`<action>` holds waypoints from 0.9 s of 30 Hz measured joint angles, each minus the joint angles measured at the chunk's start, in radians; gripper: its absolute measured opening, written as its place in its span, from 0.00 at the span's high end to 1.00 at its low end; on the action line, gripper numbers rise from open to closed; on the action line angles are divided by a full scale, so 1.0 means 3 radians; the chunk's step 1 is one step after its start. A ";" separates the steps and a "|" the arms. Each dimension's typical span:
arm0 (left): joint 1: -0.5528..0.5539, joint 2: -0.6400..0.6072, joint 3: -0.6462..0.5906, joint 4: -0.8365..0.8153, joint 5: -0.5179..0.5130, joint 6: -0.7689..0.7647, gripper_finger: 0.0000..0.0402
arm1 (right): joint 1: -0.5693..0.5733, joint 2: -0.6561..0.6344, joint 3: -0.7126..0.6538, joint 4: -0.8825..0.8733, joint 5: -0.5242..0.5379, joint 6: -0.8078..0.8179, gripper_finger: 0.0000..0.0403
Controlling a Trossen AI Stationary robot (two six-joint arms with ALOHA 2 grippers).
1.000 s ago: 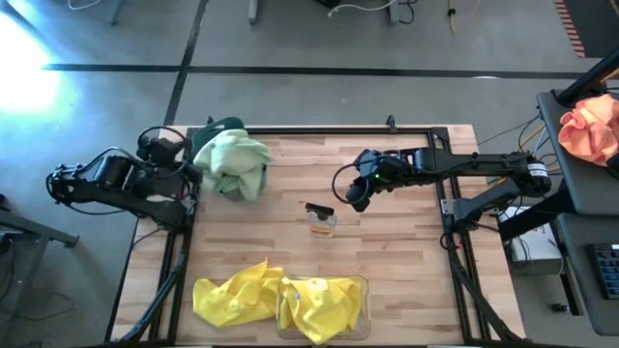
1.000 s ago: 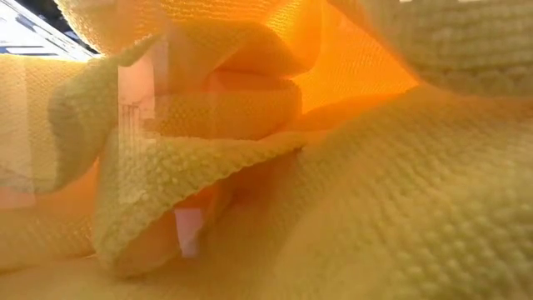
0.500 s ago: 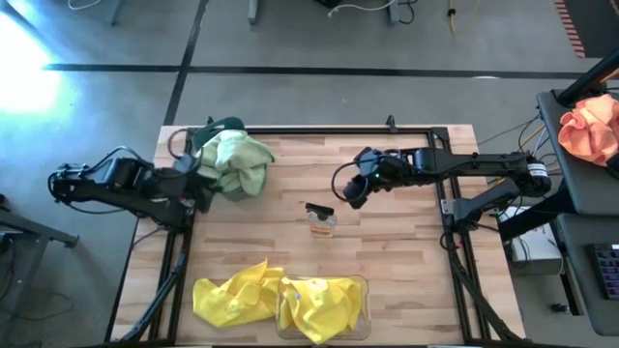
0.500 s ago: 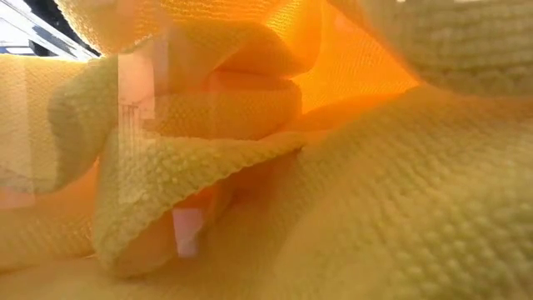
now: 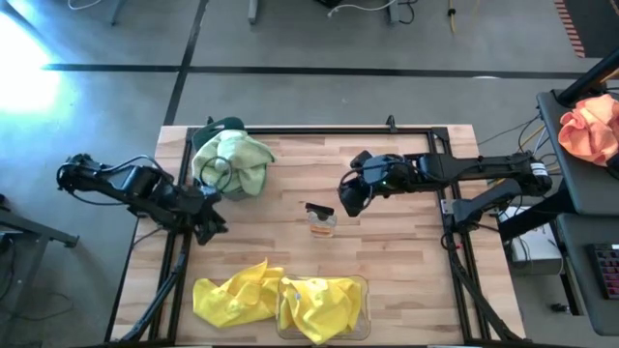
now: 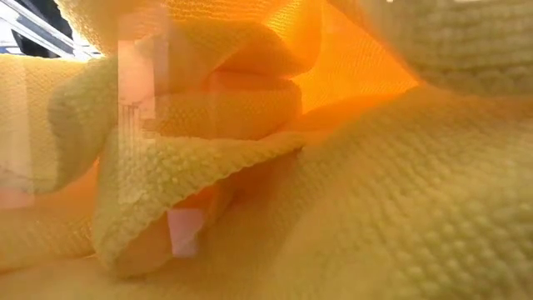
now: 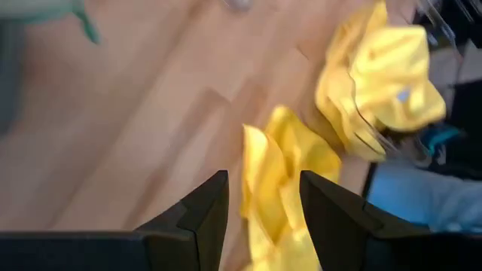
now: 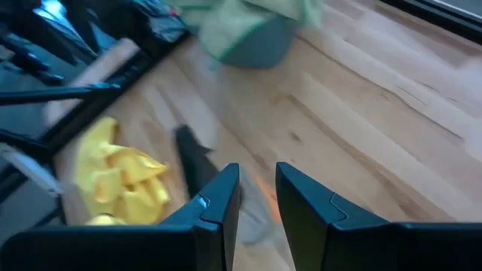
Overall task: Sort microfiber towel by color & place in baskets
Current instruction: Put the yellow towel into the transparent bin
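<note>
Pale green microfiber towels (image 5: pixel 232 162) lie heaped in the teal basket (image 5: pixel 224 126) at the far left; the basket also shows in the right wrist view (image 8: pixel 260 41). One yellow towel (image 5: pixel 232 295) lies crumpled on the table at the near edge, and more yellow towels (image 5: pixel 324 307) fill the clear basket (image 5: pixel 360 285) beside it. My left gripper (image 5: pixel 208 220) hangs open and empty over the table's left edge, with the loose yellow towel (image 7: pixel 275 177) ahead of its fingers. My right gripper (image 5: pixel 352 199) hovers mostly shut and empty over the middle of the table. Yellow towel (image 6: pixel 333 208) fills the low view.
A small amber-and-black object (image 5: pixel 321 220) stands in the table's middle, just near-left of my right gripper. An orange-pink cloth (image 5: pixel 590 126) lies on a stand off the table's right side. Bare wood spreads between the two baskets and on the right half.
My left gripper has drawn away from the teal basket toward the table's near edge and swung round to face the yellow towels, staying open. My right gripper has shifted a little toward the amber-and-black object. The green towels stay heaped in the teal basket.
</note>
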 joint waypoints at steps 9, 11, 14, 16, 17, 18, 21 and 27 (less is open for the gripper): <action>-0.0570 0.0376 -0.0044 0.0258 0.0049 -0.0241 0.63 | 0.0190 0.0001 0.0085 0.0104 -0.0001 0.0000 0.80; -0.0705 0.0473 -0.0089 0.0265 0.0064 -0.0347 0.63 | 0.0228 0.0001 0.0085 0.0104 -0.0001 0.0000 0.80; -0.0893 0.0603 -0.0187 0.0493 0.0070 -0.0585 0.63 | 0.0298 0.0001 0.0085 0.0105 0.0000 0.0000 0.80; -0.0997 0.0688 -0.0267 0.0797 0.0071 -0.0736 0.63 | 0.0348 0.0001 0.0085 0.0101 -0.0007 -0.0002 0.80; -0.1035 0.0732 -0.0293 0.0958 0.0067 -0.0791 0.63 | 0.0370 0.0001 0.0085 0.0101 -0.0025 -0.0008 0.80; -0.1067 0.0780 -0.0310 0.1125 0.0053 -0.0838 0.63 | 0.0391 0.0001 0.0085 0.0101 -0.0044 -0.0024 0.80; -0.1096 0.0953 -0.0332 0.1321 0.0027 -0.0941 0.63 | 0.0420 0.0001 0.0085 0.0089 -0.0209 -0.0068 0.80; -0.1099 0.1362 -0.0312 0.1382 -0.0001 -0.1068 0.63 | 0.0515 0.0001 0.0085 0.0066 -0.0380 -0.0086 0.80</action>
